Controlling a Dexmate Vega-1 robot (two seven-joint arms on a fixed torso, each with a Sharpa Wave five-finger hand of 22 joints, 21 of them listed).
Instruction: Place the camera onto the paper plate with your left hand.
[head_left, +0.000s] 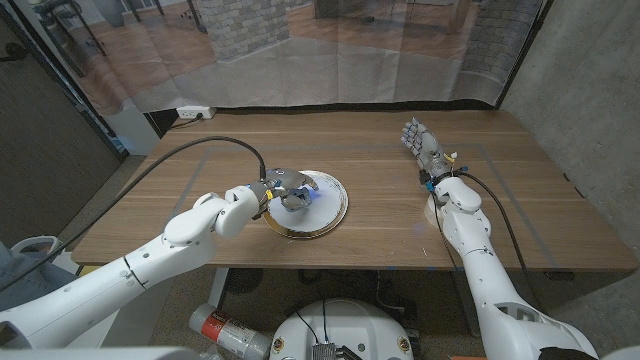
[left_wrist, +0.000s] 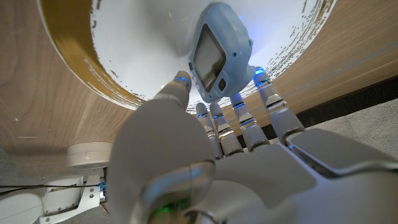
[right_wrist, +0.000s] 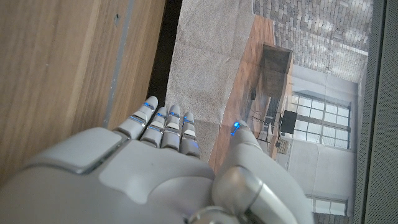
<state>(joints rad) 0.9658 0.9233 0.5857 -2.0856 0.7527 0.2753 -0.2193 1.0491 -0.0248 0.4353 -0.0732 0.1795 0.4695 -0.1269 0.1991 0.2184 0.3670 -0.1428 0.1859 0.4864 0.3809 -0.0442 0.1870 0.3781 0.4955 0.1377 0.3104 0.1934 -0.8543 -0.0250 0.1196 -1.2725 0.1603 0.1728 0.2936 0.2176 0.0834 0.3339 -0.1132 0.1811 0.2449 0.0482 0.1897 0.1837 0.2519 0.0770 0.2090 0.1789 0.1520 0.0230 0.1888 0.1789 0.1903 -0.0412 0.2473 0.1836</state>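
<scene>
A small light-blue camera (left_wrist: 217, 53) with a grey screen lies over the white middle of the gold-rimmed paper plate (left_wrist: 68, 56). My left hand (left_wrist: 205, 162) reaches around it, the thumb against one side and the fingertips (left_wrist: 260, 76) at the other. I cannot tell whether the camera rests on the plate. In the head view my left hand (head_left: 283, 190) hovers over the far-left part of the plate (head_left: 335, 205), and a bit of the blue camera (head_left: 300, 202) shows beneath it. My right hand (head_left: 422, 145) stands at the table's right with straight, spread fingers and holds nothing; it also shows as my right hand (right_wrist: 168, 162).
A black cable (head_left: 200, 150) arcs over the table's left part to my left wrist. Faint taped lines mark the wooden table (head_left: 380, 150). A cloth printed with a picture of a room hangs behind the far edge. The right edge of the table is close to my right arm.
</scene>
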